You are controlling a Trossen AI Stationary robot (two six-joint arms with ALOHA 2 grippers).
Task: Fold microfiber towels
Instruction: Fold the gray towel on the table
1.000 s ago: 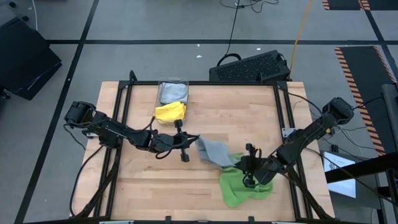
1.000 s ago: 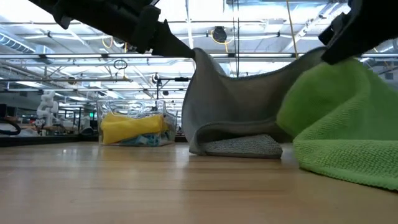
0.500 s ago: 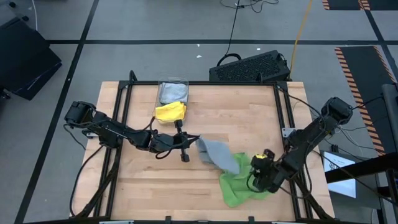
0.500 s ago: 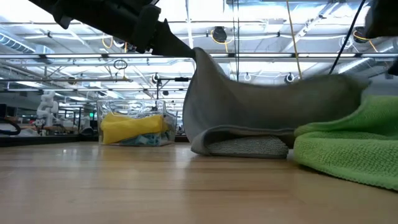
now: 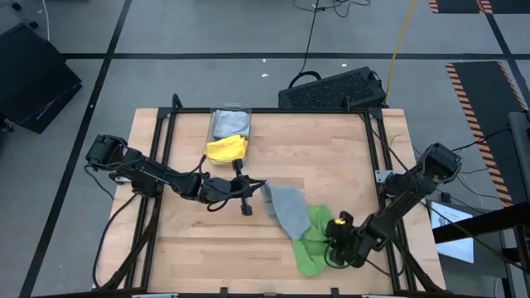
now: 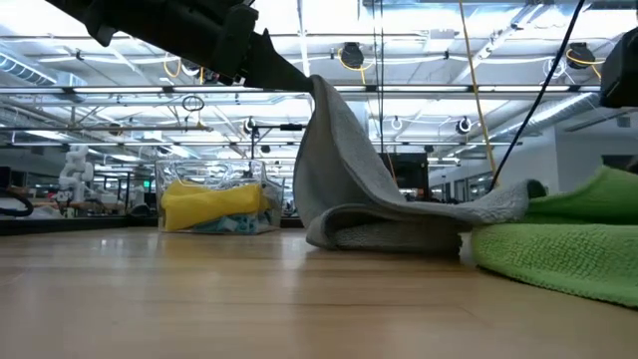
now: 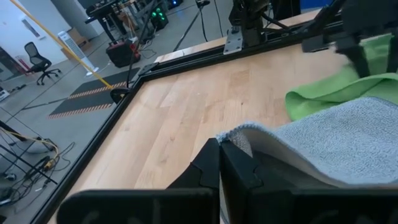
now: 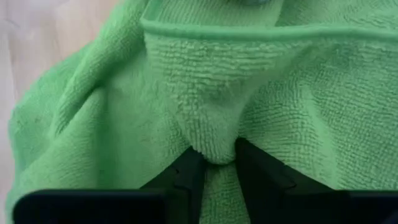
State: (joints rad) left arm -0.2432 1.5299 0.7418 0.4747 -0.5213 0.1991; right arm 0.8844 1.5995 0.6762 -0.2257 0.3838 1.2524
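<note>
Your left pincer is clamped tight on 1 corner of the soft grey microfiber towel, holding that corner raised above the wooden tabletop. In the low view the grey cloth hangs down from the pincer, folds under itself on the wood, and its far end drapes onto the bright green microfiber towel.

Your right pincer sits low on the bright green towel, well apart from the left pincer. In the right wrist view its fingers stand narrow, pinching a fold of green pile between them.

Beyond the left pincer, toward the tabletop's far edge, a yellow microfiber towel spills from a clear plastic bin holding another grey cloth.
</note>
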